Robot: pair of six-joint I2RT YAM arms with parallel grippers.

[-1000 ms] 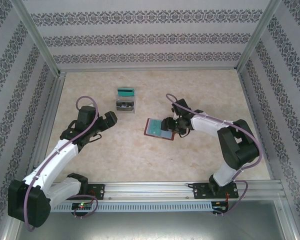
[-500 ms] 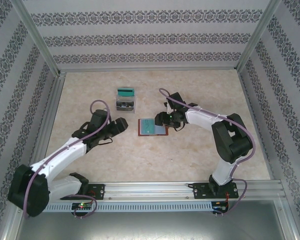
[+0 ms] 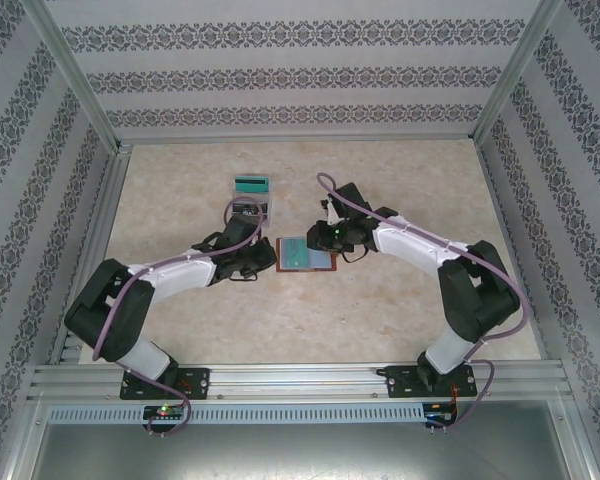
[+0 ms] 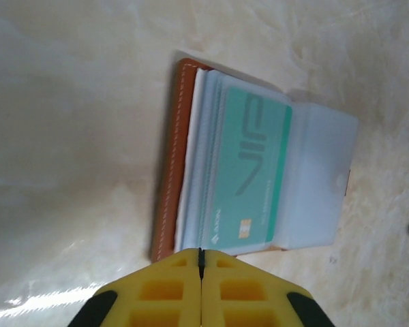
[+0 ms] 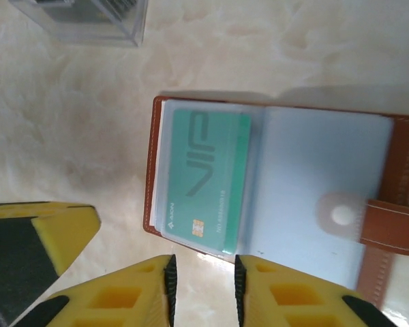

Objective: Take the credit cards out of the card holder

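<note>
On the table (image 3: 400, 310), between the empty, closed left gripper (image 4: 201, 262) and the narrowly parted right gripper (image 5: 203, 272), the open card holder (image 3: 307, 254) is judged light and floppy, its slick teal card (image 5: 204, 178) best pinched edgewise.

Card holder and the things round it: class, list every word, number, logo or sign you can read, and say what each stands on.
"VIP": large letters on the teal card in the card holder.
Small print along that card's edge: too small to read.
Logo and word beside its chip: blurred, unreadable.
Clear box: no readable text.
</note>
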